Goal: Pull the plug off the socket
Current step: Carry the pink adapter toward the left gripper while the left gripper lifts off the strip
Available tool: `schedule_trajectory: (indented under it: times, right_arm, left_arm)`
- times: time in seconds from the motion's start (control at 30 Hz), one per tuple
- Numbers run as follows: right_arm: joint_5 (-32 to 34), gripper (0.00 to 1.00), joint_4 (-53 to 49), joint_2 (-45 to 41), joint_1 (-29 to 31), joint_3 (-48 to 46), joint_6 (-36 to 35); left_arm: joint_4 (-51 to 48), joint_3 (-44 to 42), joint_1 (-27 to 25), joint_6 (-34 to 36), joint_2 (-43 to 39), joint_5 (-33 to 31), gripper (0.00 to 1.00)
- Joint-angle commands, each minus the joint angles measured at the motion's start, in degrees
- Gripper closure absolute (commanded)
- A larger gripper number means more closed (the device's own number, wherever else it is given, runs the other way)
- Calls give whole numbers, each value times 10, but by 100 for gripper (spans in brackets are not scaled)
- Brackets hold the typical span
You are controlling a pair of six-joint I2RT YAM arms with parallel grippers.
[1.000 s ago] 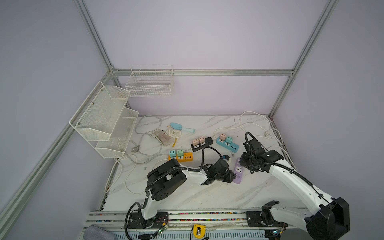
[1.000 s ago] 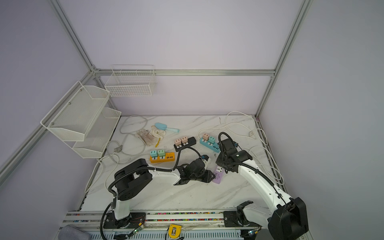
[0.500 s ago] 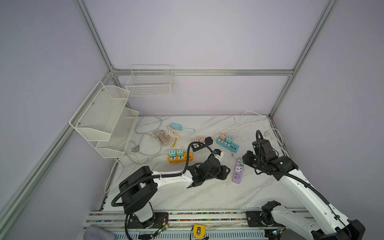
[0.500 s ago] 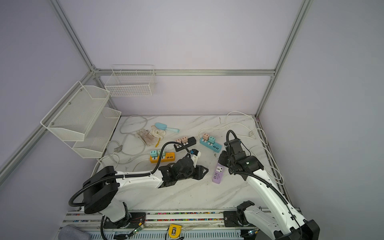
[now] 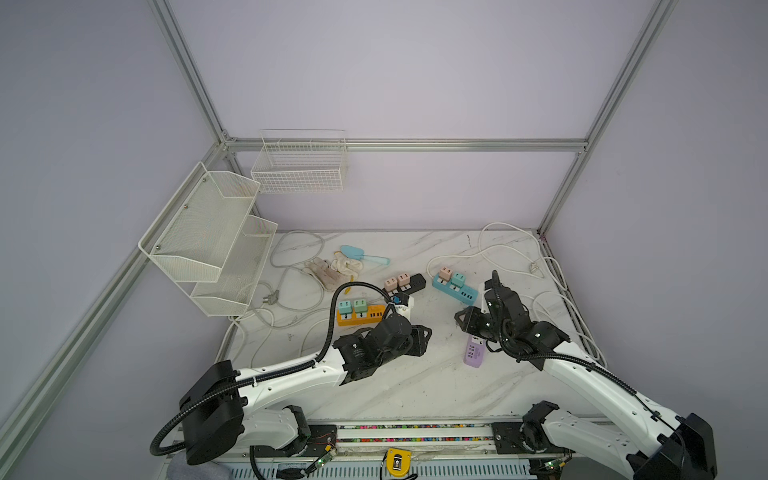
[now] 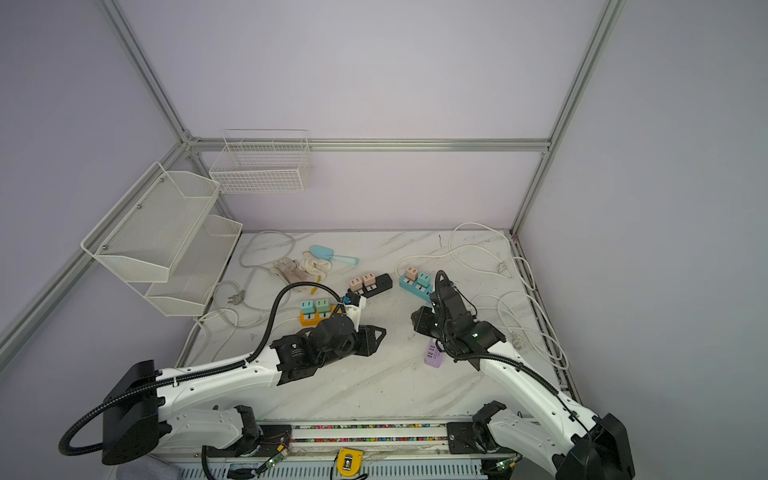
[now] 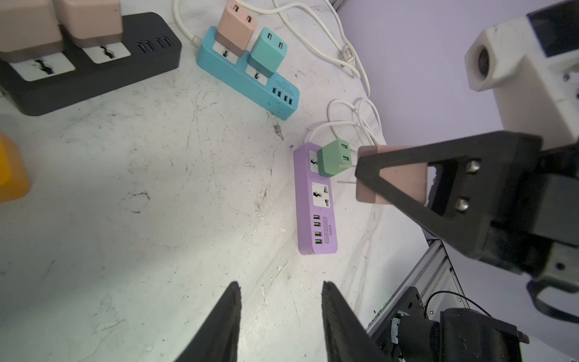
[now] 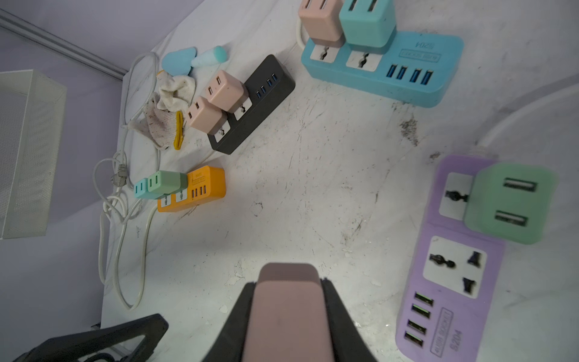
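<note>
Right end effector (image 8: 286, 283) holds pink plug (image 8: 286, 316) over bare tabletop (image 8: 313, 188).

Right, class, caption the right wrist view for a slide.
Right claw holds the pink plug clear of the purple power strip.

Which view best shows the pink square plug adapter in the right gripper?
The left wrist view: the pink square plug adapter is side-on, prongs clear of the purple power strip. The right wrist view shows only its back in the right gripper. Both top views hide it.
</note>
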Motion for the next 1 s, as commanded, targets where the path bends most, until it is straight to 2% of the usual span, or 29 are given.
schedule_trajectory:
  times: [0.0, 0.4, 0.53, 0.7, 0.97]
  right_arm:
    - [-6, 85, 103, 14, 27, -17, 34]
    - [10, 85, 257, 121, 105, -59, 76]
    - [33, 84, 277, 159, 135, -58, 85]
    - [28, 84, 333, 183, 143, -92, 105]
    - [50, 82, 343, 211, 146, -107, 110]
  left_arm:
    - [-47, -32, 12, -5, -29, -38, 56]
    - [-89, -75, 50, -29, -88, -64, 52]
    - [-88, -82, 61, -32, -90, -60, 52]
    - [-81, -92, 66, -45, -82, -55, 52]
    - [-70, -96, 68, -68, -65, -42, 51]
